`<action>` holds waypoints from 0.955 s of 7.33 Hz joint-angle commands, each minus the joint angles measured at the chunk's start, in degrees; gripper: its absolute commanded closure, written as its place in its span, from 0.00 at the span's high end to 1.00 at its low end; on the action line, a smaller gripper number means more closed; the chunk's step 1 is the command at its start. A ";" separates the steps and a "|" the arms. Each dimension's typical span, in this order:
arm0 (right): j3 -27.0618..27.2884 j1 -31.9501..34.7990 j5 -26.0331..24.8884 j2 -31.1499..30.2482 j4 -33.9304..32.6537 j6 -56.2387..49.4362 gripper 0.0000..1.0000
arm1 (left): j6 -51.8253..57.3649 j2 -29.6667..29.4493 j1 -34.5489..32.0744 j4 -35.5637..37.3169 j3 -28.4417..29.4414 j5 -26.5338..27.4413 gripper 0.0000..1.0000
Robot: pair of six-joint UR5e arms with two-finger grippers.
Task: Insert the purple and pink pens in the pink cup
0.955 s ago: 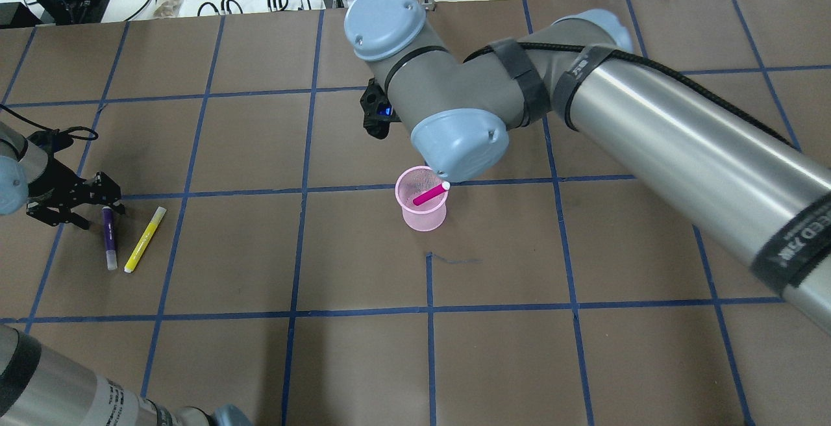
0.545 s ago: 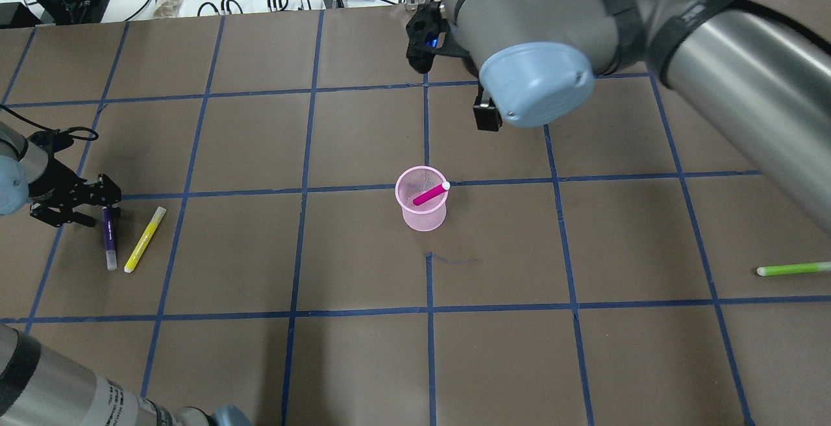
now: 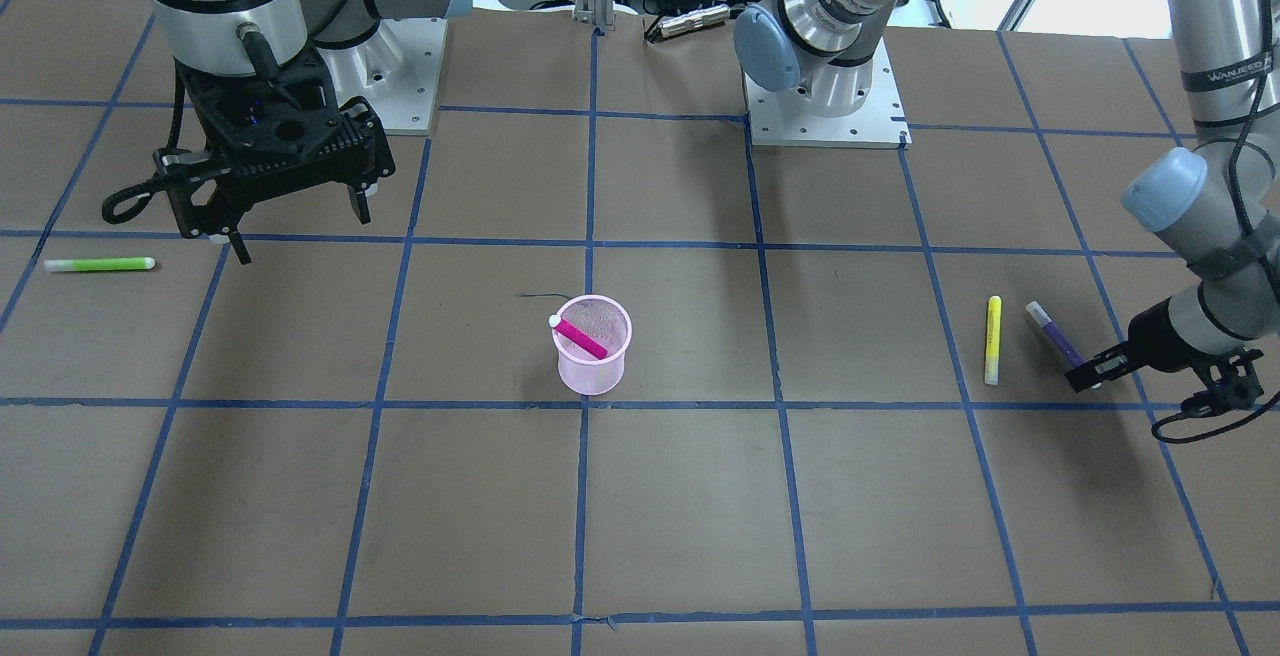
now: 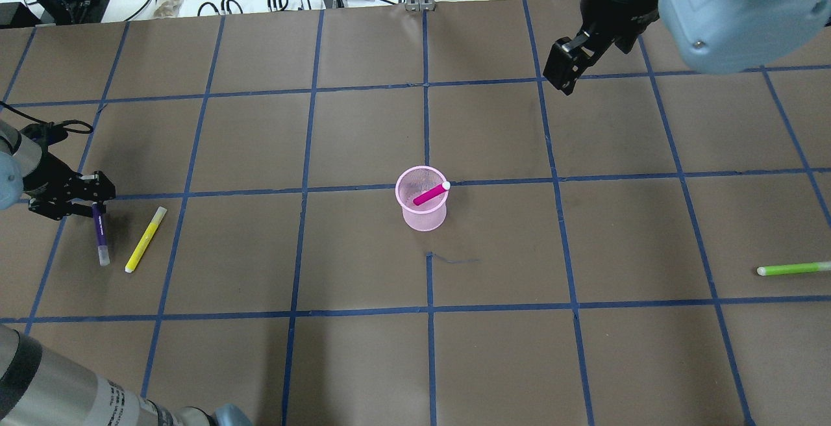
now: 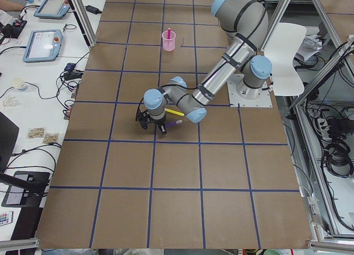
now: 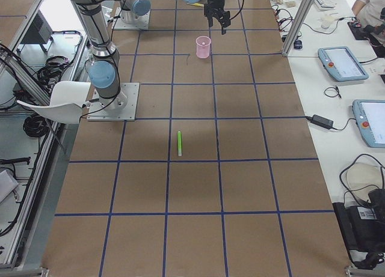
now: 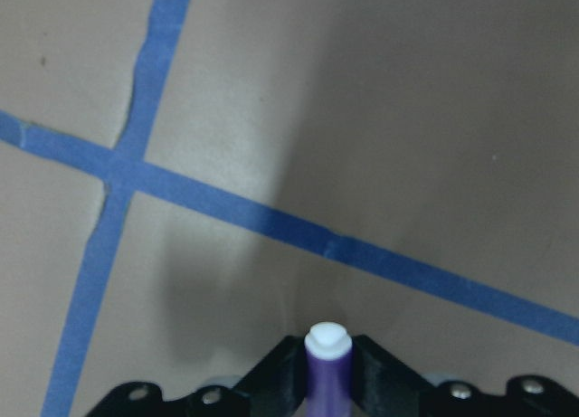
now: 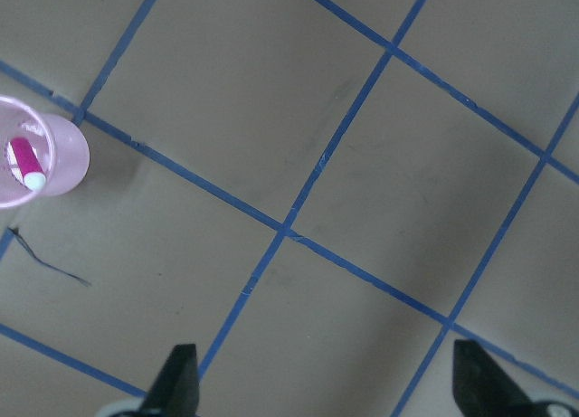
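Note:
The pink mesh cup stands upright at the table's middle and also shows in the front view. The pink pen leans inside it with its white cap at the rim. The purple pen lies at the far left. My left gripper is shut on its dark end, low at the table. In the left wrist view the pen sits between the fingers. My right gripper is open and empty, high over the far right of the table, away from the cup.
A yellow pen lies just right of the purple pen. A green pen lies near the table's right edge. Blue tape lines grid the brown table. Cables and boxes lie beyond the far edge.
My right arm has pulled back from over the cup to the far right. My left gripper has closed on the purple pen's end, and the pen has shifted slightly left.

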 commanded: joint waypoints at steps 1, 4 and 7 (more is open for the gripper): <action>0.09 0.03 3.98 -0.42 0.16 19.57 1.00 | -0.06 2.14 -1.08 -0.43 2.63 0.41 0.00; 0.88 0.03 5.85 -0.95 0.51 23.79 1.00 | -4.77 7.41 -13.42 -0.27 9.22 0.93 0.00; 1.68 -0.14 5.86 -1.39 6.12 23.88 1.00 | -22.67 10.76 -30.64 5.16 8.89 2.24 0.00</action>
